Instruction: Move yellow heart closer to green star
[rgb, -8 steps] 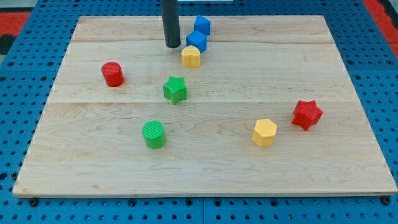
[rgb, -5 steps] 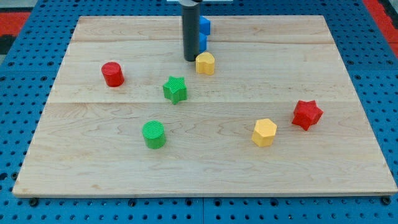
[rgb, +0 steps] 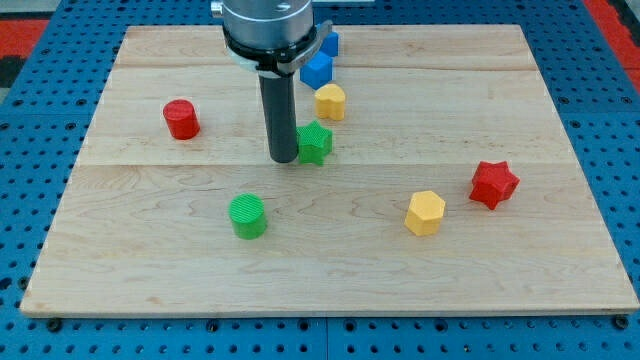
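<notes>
The yellow heart (rgb: 330, 101) lies near the board's top middle, just below two blue blocks. The green star (rgb: 315, 143) lies right below it, a small gap between them. My tip (rgb: 283, 158) stands on the board against the green star's left side. The dark rod rises from there to the arm's head at the view's top.
Two blue blocks (rgb: 317, 69) (rgb: 329, 43) sit above the yellow heart. A red cylinder (rgb: 181, 119) is at the left, a green cylinder (rgb: 247, 216) below my tip, a yellow hexagon (rgb: 425, 212) and a red star (rgb: 493, 184) at the right.
My tip moved right, pushing the yellow heart a little right and down, then came to the green star and pushed it right, towards the heart.
</notes>
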